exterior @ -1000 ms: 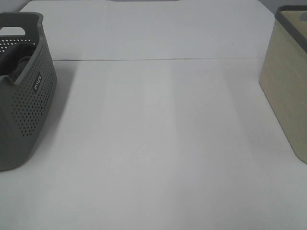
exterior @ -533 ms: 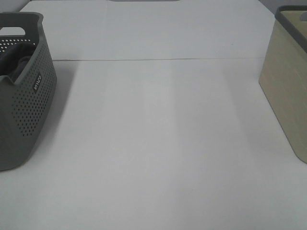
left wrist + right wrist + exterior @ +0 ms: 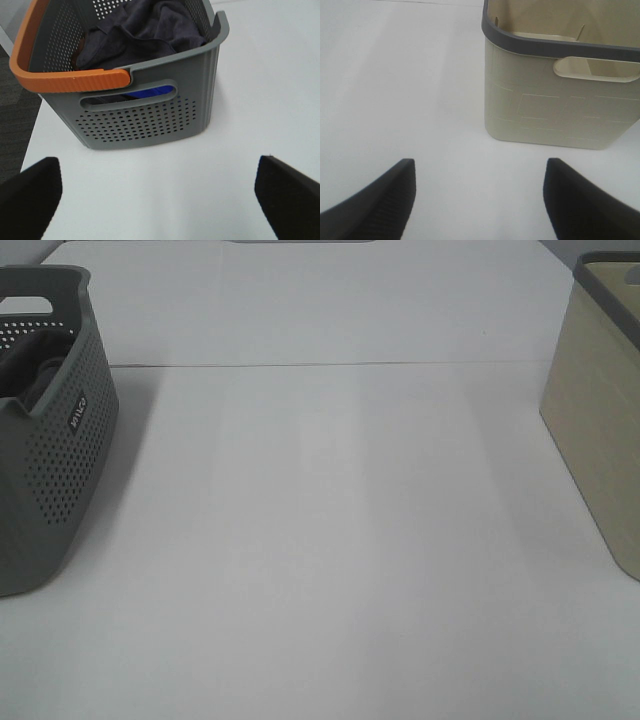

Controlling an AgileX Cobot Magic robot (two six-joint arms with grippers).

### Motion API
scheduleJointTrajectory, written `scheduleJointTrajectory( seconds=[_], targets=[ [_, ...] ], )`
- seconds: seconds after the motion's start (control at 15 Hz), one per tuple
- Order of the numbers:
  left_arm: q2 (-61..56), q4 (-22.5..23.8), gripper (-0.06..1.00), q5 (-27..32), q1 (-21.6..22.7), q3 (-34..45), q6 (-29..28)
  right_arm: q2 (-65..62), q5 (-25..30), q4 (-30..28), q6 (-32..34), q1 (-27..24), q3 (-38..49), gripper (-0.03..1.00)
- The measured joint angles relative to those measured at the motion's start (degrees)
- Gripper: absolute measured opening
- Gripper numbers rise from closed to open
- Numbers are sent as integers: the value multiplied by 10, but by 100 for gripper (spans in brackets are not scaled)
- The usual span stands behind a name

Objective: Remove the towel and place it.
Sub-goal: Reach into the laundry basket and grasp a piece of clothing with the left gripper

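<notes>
The dark charcoal-grey terry towel (image 3: 145,30) lies bunched inside the grey perforated plastic basket (image 3: 150,120). Its folds rise about level with the basket rim. A smooth orange band covers the left part of the near rim of the basket. The basket stands at the left edge of the white table (image 3: 330,540).

**Task status**
- No part of the task is judged complete: the towel is not lifted, and nothing touches it.
- Left to do: grasp the towel, draw it clear of the basket, and set it down.
- The cream rectangular plastic bin with a dark grey rim (image 3: 560,110) stands well apart at the right edge of the table. It is probably the destination, though the task names none.

**Gripper state**
- The left gripper (image 3: 159,192) hangs short of the basket. Its jaws are spread wide, with nothing between them.
- The right gripper (image 3: 480,195) faces the cream bin. Its jaws are apart and hold nothing.

**Limits of view**
- The exterior high view shows neither arm and cuts off both containers.
- A blue object (image 3: 150,93) shows through the basket's handle slot beneath the towel; it cannot be identified.
- The towel's full extent is hidden by the basket walls.
- The floor of the cream bin is only partly visible.
</notes>
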Motion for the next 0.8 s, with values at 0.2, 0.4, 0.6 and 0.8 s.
scheduleJointTrajectory(
  seconds=[0.2, 0.4, 0.6, 0.8],
  targets=[
    [93, -3, 99, 36, 0, -60, 36, 0, 0, 0, 0, 0, 0, 68],
    [202, -9, 99, 44, 0, -135, 120, 0, 0, 0, 0, 0, 0, 68],
    [302, -5, 99, 42, 0, -202, 235, 0, 0, 0, 0, 0, 0, 68],
    [413, 14, 99, 18, 0, -271, 370, 0, 0, 0, 0, 0, 0, 68]
  ],
)
